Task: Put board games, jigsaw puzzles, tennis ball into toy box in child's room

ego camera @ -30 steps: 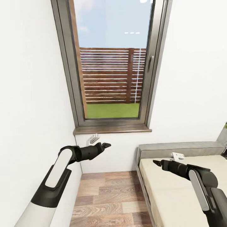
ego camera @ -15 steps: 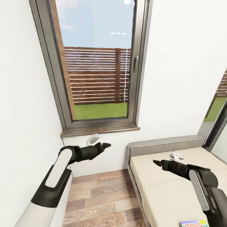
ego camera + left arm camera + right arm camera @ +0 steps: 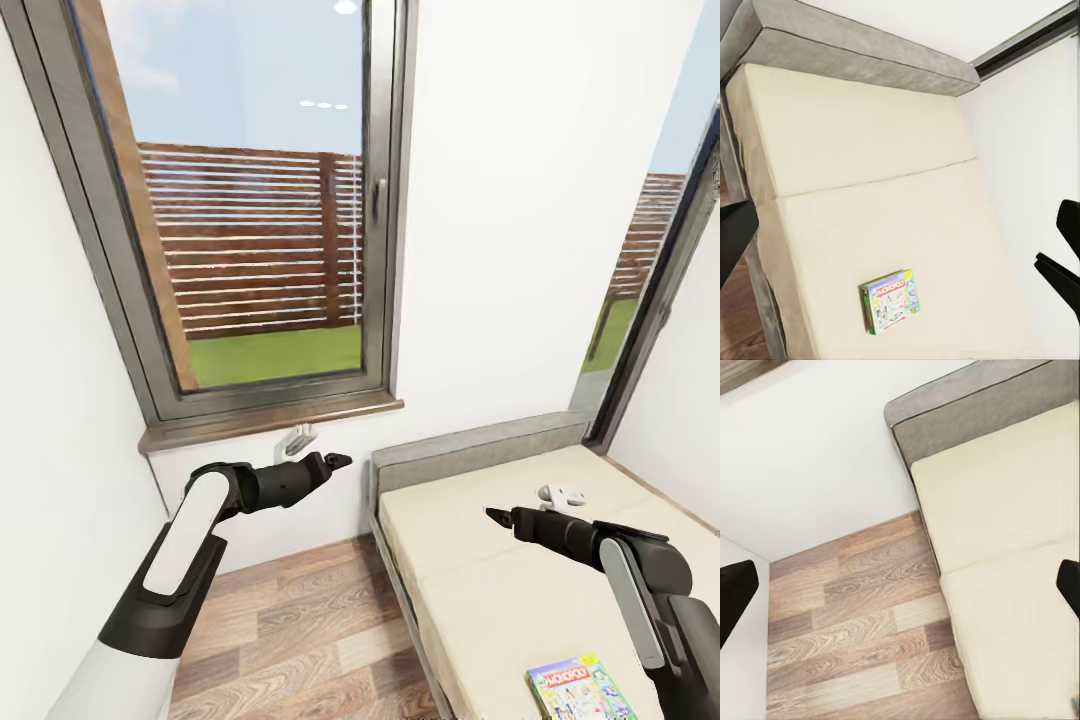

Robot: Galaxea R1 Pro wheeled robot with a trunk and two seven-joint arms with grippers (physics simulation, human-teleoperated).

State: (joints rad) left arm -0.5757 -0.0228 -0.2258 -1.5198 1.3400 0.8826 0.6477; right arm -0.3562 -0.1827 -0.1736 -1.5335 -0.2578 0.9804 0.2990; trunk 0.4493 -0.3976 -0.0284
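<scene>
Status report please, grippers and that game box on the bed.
Left gripper and right gripper raised, jaws open, both empty. Flat colourful Monopoly game box lies on the cream bed mattress, untouched. Nothing lies between grippers and box.

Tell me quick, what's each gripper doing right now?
Left gripper: open, holding nothing.
Right gripper: open, holding nothing.

Left tool [image 3: 338,462] raised forward, right tool [image 3: 497,516] extended forward, both empty, jaws parted
</scene>
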